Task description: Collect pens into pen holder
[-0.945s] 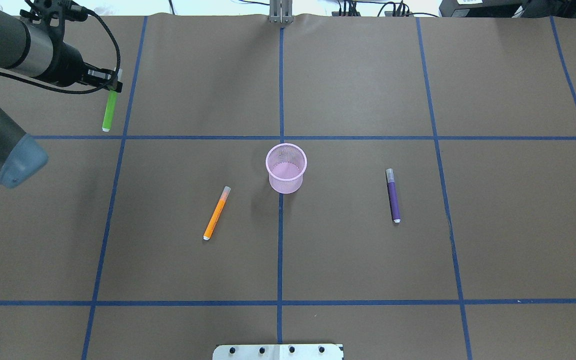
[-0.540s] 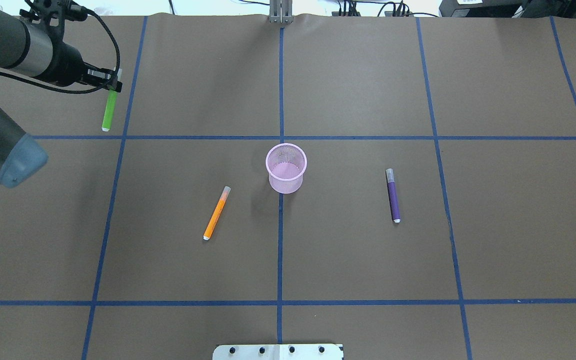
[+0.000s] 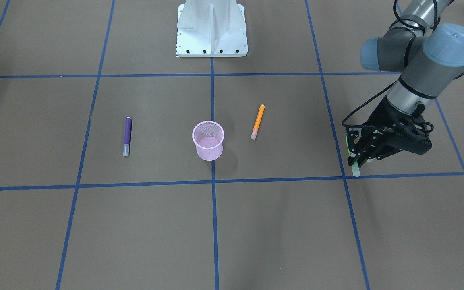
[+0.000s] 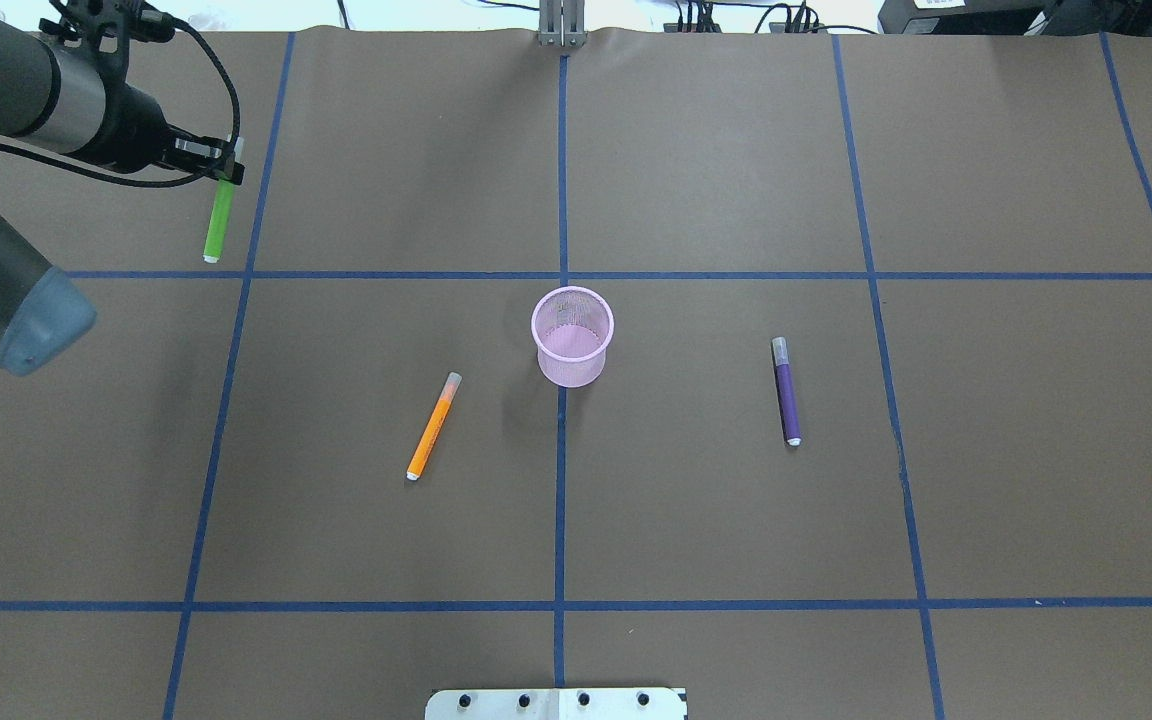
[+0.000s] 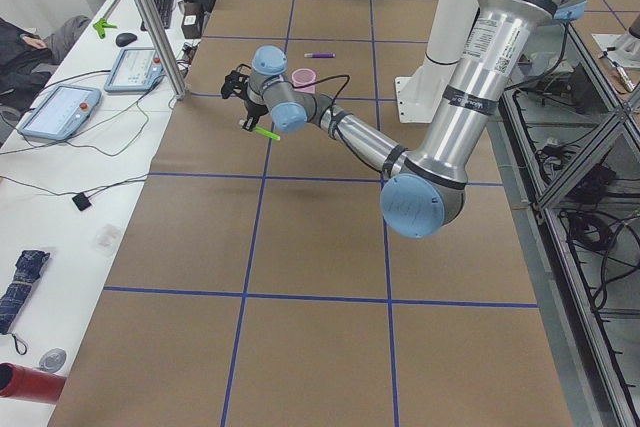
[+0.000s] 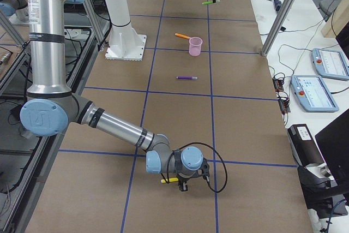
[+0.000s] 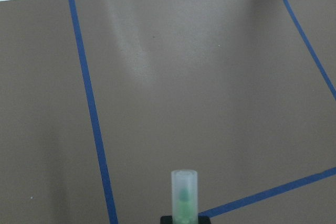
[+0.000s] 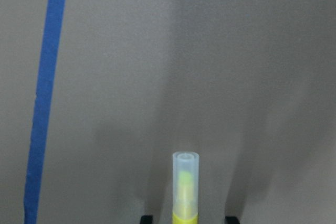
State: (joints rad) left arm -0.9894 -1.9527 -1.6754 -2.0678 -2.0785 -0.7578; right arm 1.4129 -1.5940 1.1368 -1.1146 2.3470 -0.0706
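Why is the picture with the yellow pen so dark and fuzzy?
Right wrist view: the clear-capped yellow pen looks soft-edged, grey shadow bands crossing the brown paper table; left wrist view: brighter, a pale glare patch beyond the clear-capped green pen.

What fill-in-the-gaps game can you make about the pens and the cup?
The pen holder is coloured ____. The left tool grips a pen coloured ____. The orange pen lies on the robot's ____ side of the pen holder. The right wrist camera sees another pen coloured ____.
Missing words: pink, green, left, yellow.
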